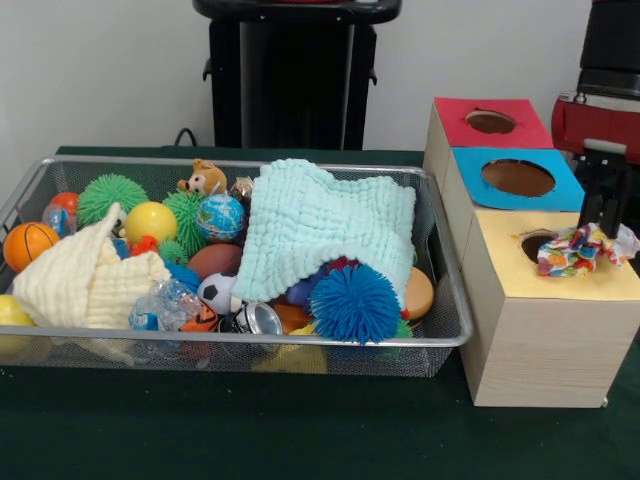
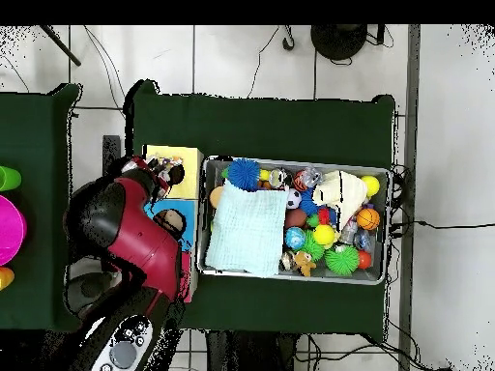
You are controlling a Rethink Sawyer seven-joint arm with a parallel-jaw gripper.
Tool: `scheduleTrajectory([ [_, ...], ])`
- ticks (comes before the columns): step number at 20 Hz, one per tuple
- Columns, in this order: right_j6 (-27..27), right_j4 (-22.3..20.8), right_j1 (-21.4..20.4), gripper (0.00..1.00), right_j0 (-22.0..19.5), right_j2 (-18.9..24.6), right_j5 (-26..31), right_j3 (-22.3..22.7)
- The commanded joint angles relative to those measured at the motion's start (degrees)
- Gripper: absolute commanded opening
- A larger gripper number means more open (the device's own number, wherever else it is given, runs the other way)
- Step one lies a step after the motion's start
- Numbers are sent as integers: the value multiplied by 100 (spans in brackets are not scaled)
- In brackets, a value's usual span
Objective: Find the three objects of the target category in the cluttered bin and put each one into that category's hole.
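Observation:
A blotched cloth piece (image 1: 580, 248), white with red, blue and yellow patches, is held over the yellow surround (image 1: 560, 270) of the nearest wooden box, at the right edge of its round hole (image 1: 535, 243). My gripper (image 1: 603, 205) hangs straight above it, its tips gripping the top of the cloth. In the overhead view the gripper (image 2: 160, 172) and the cloth (image 2: 174, 170) sit over the yellow box (image 2: 186, 155). The wire mesh bin (image 1: 250, 163) stands to the left, full of toys. No other blotched cloth shows in it.
In the bin a mint-green waffle cloth (image 1: 325, 225) covers the middle right, a cream waffle cloth (image 1: 85, 275) lies at the left, and a blue spiky ball (image 1: 355, 303) is at the front. The blue-surround hole (image 1: 517, 177) and red-surround hole (image 1: 490, 121) lie behind the yellow one.

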Motion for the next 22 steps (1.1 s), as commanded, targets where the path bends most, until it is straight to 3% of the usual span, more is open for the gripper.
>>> scheduleTrajectory([
  [1, 1078, -298, 182, 0, -278, 1288, -239, -304],
  [4, 1000, -334, 183, 0, -343, 1412, -402, -226],
  [6, 819, -390, 88, 0, -531, 1765, -733, -27],
  [12, 719, -986, -290, 0, -1024, 2394, -1255, 582],
  [22, 1038, -1737, -687, 0, -1375, 2630, -1258, 1070],
])
